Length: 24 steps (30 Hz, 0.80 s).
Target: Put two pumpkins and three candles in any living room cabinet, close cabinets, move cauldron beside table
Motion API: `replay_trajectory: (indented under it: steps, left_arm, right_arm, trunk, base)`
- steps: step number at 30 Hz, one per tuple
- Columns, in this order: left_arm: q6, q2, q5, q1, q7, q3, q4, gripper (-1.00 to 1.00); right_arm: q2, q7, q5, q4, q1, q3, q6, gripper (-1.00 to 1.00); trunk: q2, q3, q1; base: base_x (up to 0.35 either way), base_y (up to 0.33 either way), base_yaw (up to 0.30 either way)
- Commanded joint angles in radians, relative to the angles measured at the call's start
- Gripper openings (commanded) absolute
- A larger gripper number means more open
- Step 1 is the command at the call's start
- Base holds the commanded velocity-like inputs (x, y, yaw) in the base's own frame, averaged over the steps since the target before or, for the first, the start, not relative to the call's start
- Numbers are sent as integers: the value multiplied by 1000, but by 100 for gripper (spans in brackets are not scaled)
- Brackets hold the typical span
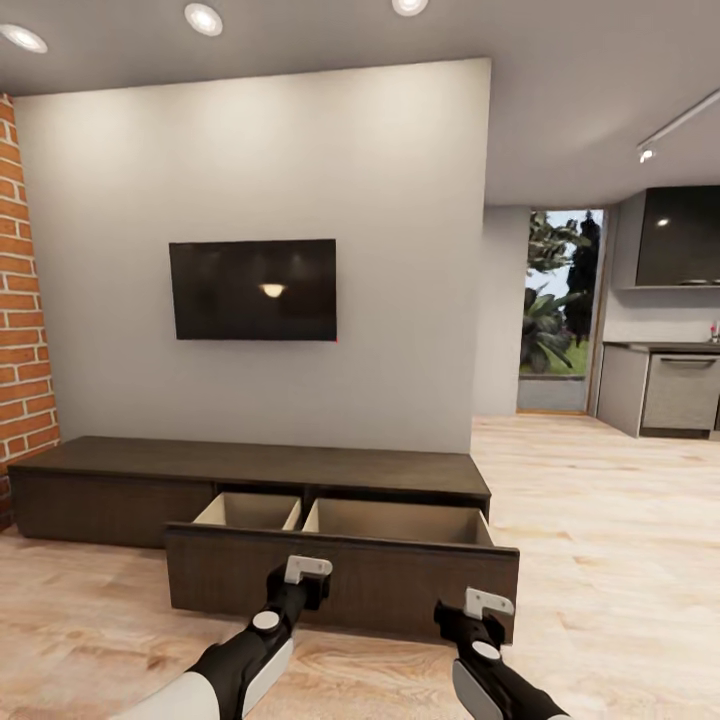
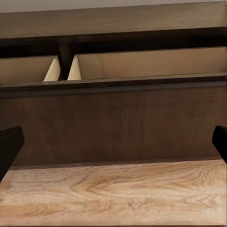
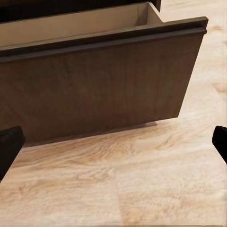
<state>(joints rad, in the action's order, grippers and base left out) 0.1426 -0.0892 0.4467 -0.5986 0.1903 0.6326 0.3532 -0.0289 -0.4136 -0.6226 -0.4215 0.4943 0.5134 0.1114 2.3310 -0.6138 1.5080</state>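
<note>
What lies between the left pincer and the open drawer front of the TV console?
Only bare wood floor. The left wrist view shows nothing else between the left pincer and the drawer front of the TV console.

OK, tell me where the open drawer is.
In the head view the open drawer is pulled out of the cabinet below the TV, right of centre, directly ahead of both tools.

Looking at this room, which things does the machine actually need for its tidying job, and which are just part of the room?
Needed:
- cabinet, drawer pulled open
- left pincer, open
- right pincer, open

Just there:
- TV
- brick wall
- kitchen dishwasher
- wood floor
</note>
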Motion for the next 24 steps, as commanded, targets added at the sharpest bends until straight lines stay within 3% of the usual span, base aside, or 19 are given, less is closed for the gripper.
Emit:
replay_trajectory:
  steps: [1, 24]
  left_arm:
    - [5, 0, 7, -1, 6, 9, -3, 100]
    - [43, 2, 1, -1, -7, 9, -6, 100]
  right_arm:
    - [1, -5, -10, 3, 1, 7, 6, 100]
    - [-1, -3, -6, 59, 1, 12, 126, 100]
  trunk:
    - [8, -4, 4]
    - [169, -77, 92]
  base:
    - [0, 0, 0]
    - [0, 0, 0]
